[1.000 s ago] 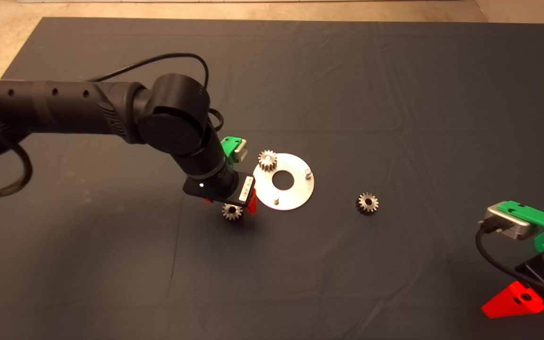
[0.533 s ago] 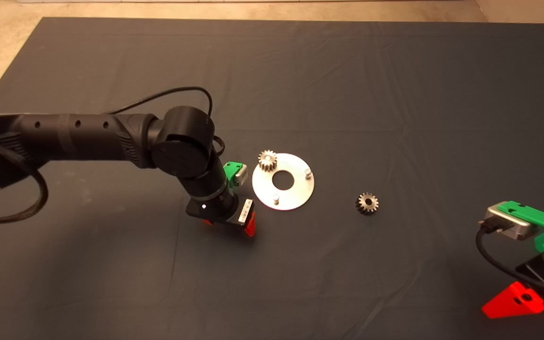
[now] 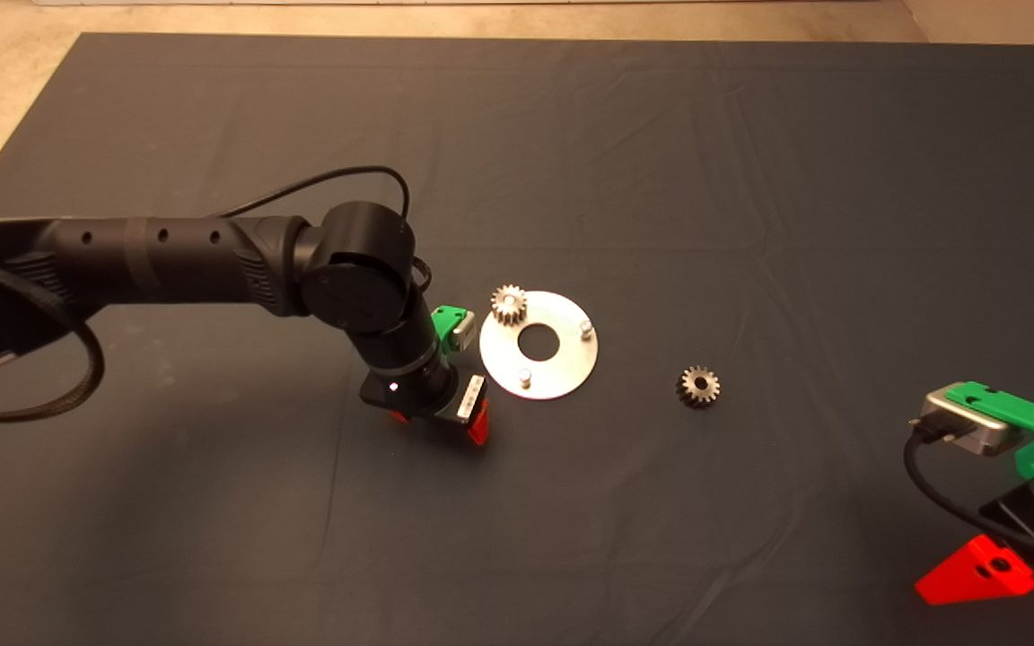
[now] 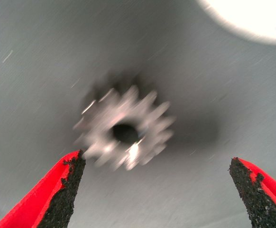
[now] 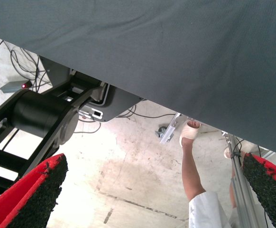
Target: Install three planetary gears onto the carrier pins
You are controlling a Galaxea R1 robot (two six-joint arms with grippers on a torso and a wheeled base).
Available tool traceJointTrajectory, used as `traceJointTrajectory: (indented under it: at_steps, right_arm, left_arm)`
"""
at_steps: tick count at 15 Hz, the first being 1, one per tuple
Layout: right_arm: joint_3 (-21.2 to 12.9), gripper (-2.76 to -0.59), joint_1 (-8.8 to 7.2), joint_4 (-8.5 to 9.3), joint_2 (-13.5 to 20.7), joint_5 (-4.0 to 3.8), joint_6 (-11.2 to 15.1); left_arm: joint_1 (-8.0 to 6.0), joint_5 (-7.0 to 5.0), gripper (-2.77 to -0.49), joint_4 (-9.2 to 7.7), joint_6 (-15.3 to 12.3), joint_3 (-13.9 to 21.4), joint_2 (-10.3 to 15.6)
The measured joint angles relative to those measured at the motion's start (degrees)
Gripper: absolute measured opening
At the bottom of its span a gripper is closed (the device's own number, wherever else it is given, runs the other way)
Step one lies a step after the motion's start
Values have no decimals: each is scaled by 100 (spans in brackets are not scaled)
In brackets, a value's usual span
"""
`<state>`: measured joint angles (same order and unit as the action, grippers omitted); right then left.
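Left hand (image 4: 154, 190) open over a loose gear (image 4: 124, 133), on the table (image 3: 750, 179) just beside the carrier disc (image 3: 562, 368).
Gear lies flat, bore axis up; small, rigid, likely slick steel, so pinch across the teeth. Right hand (image 5: 152, 199) parked open at the table's edge.

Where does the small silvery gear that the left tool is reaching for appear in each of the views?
Head view: the small silvery-grey metal gear is not visible; the left tool, beside the flat round shiny metal disc, covers that spot on the mat.
Left wrist view: the gear lies flat on the mat, ahead of the open red fingers, nearer one of them.
Right wrist view: not in it.
Shared landmark: the disc, whose bright edge shows beyond the gear.
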<state>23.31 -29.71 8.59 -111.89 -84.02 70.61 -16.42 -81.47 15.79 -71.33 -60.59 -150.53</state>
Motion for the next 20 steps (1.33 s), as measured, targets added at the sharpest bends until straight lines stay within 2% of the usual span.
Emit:
traceJointTrajectory:
  at_steps: [1,4,12,19,20]
  right_arm:
    - [0,-61,1,1,0,1,0]
    - [0,-61,0,0,0,0,0]
    - [0,-61,2,0,0,-1,0]
    - [0,-61,1,0,0,0,0]
    - [0,-61,1,1,0,0,0]
  left_arm:
    - [0,-37,-109,0,22,-53,-55]
    - [0,-37,-109,7,143,-165,-40]
    - [2,-37,-109,28,223,-274,-29]
    - [0,-34,-131,28,283,-283,-27]
    - [2,-33,-142,28,283,-309,-29]
